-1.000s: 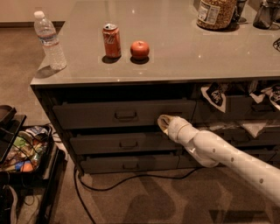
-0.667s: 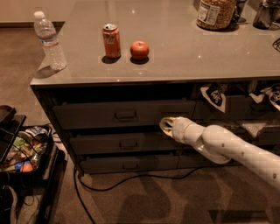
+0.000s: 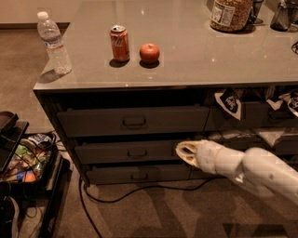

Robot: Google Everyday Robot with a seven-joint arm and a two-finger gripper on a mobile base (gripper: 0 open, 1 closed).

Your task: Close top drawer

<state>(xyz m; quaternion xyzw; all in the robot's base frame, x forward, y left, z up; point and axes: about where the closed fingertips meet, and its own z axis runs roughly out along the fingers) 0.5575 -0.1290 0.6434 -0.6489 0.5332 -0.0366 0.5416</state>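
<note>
The top drawer (image 3: 132,121) is a wide dark grey front with a small bar handle (image 3: 134,122), under the grey countertop (image 3: 195,56). A dark gap shows above it and the front seems to stand slightly out. My gripper (image 3: 185,151) reaches in from the right on a white arm (image 3: 251,167). It appears below the top drawer's right end, in front of the right end of the middle drawer (image 3: 128,152). It holds nothing that I can see.
On the countertop stand a water bottle (image 3: 53,44), a red can (image 3: 120,43), a red apple (image 3: 149,53) and a jar (image 3: 228,14). A bottom drawer (image 3: 137,174), a floor cable (image 3: 139,188), a cluttered cart (image 3: 25,160) at the left, packets (image 3: 228,102) in the right shelves.
My gripper has moved toward the camera and slightly up, from the lower right of the top drawer front to where it appears in front of the middle drawer. The drawers look unchanged.
</note>
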